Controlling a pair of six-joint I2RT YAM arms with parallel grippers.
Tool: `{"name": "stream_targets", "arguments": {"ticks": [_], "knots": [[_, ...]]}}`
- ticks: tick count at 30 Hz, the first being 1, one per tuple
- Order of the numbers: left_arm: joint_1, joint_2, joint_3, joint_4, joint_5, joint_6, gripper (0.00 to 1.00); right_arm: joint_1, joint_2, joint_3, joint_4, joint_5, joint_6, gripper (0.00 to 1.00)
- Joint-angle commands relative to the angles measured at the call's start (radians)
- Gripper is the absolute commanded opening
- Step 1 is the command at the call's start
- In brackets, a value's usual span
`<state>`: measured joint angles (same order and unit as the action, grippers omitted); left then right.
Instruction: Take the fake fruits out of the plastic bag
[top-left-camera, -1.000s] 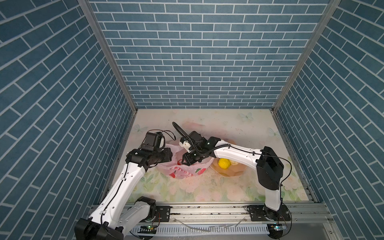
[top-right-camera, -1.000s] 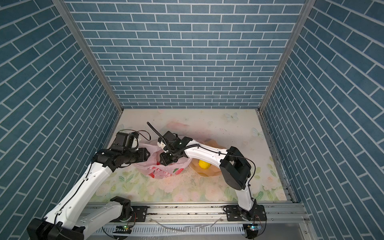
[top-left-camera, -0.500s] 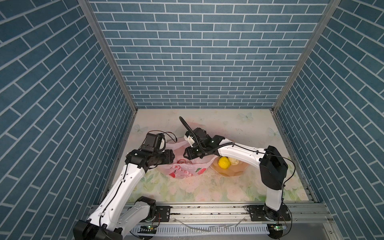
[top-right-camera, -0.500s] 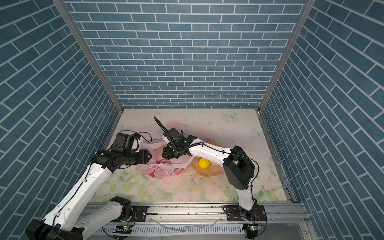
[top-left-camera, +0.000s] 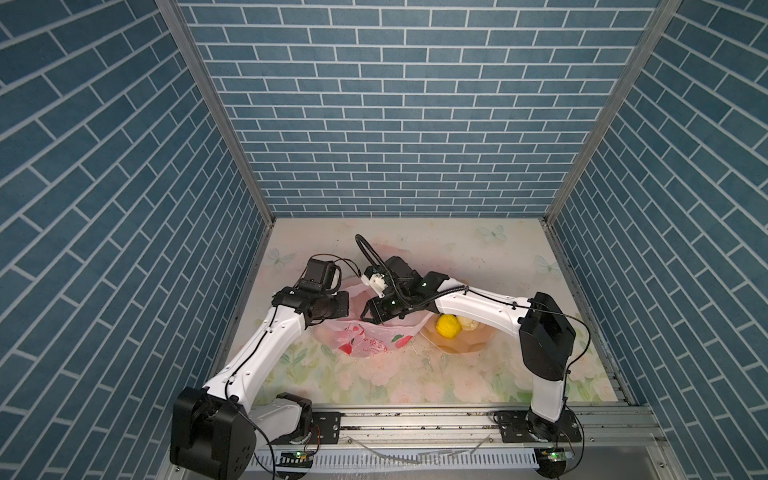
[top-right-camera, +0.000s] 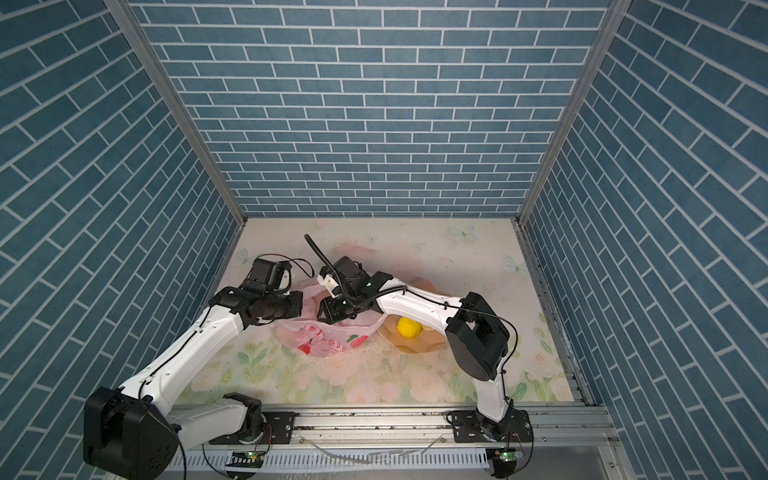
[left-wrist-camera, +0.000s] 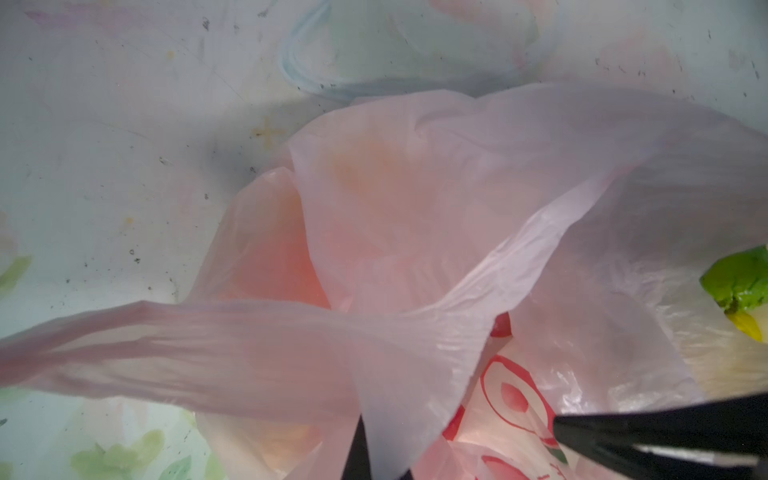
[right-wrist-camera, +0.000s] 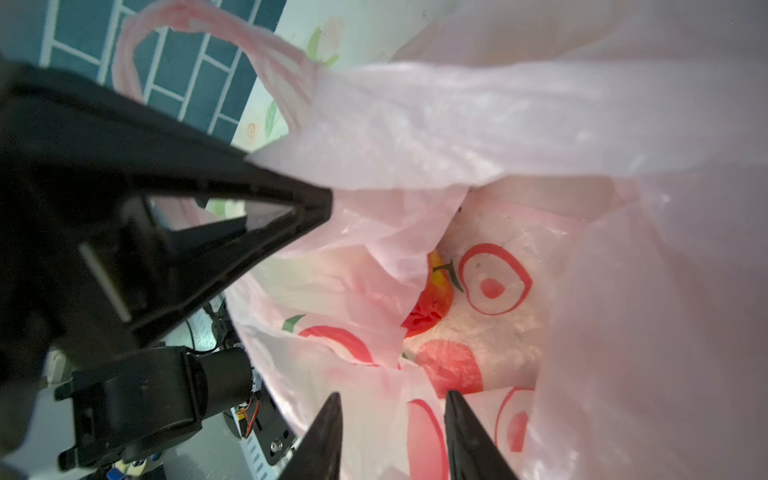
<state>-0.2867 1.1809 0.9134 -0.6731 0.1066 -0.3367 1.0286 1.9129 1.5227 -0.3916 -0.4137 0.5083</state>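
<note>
Pink plastic bag (top-left-camera: 374, 338) holds a red fruit (right-wrist-camera: 432, 299); a yellow fruit (top-left-camera: 448, 325) lies out in the bowl (top-left-camera: 461, 345). The left gripper (right-wrist-camera: 322, 205) pinches the bag's rim; the right gripper (right-wrist-camera: 392, 399) hangs parted, empty.

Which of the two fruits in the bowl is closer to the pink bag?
The yellow fruit; the cream fruit sits on its far side from the bag.

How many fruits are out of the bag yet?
Out: a yellow fruit and a cream fruit sit in the bowl. Now: the left gripper pinches the plastic bag open, the right gripper reaches inside, empty. Left inside: a red fruit, a green fruit.
</note>
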Motion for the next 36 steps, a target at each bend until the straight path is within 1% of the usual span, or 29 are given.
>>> {"name": "stream_targets", "arguments": {"ticks": [1,2,6,11,14,18,23,25,28,32,34,36], "knots": [[0.0,0.013,0.059,0.051,-0.061,-0.014,0.02,0.009,-0.001,-0.004,0.005,-0.076,-0.06,0.41],[0.001,0.021,0.084,0.052,-0.07,-0.014,0.0,0.007,0.006,0.001,0.001,-0.082,-0.069,0.41],[0.01,0.07,0.178,0.061,-0.078,-0.009,0.0,0.008,0.029,0.021,-0.011,-0.111,-0.107,0.41],[0.024,0.121,0.254,0.073,-0.058,-0.013,0.0,0.007,0.077,0.054,-0.033,-0.143,-0.146,0.41],[0.041,0.113,0.268,0.069,-0.055,-0.013,0.0,0.008,0.099,0.048,-0.033,-0.182,-0.163,0.41],[0.083,0.082,0.274,0.052,-0.022,-0.008,0.0,0.008,0.116,0.018,-0.043,-0.225,-0.201,0.4],[0.115,0.042,0.279,-0.05,0.019,0.033,0.0,0.008,0.111,-0.004,-0.088,-0.24,-0.244,0.4],[0.119,0.024,0.272,-0.108,0.048,0.059,0.0,0.01,0.081,-0.023,-0.093,-0.219,-0.243,0.4],[0.119,-0.006,0.258,-0.21,0.103,0.101,0.0,0.008,0.016,-0.039,-0.118,-0.17,-0.239,0.45],[0.119,-0.025,0.244,-0.345,0.174,0.162,0.0,0.007,-0.051,-0.021,-0.177,-0.053,-0.224,0.47],[0.119,-0.034,0.24,-0.391,0.177,0.183,0.0,0.007,-0.061,0.0,-0.195,0.007,-0.206,0.47],[0.119,-0.045,0.229,-0.414,0.179,0.192,0.0,0.007,-0.053,0.032,-0.205,0.071,-0.179,0.44]]}}
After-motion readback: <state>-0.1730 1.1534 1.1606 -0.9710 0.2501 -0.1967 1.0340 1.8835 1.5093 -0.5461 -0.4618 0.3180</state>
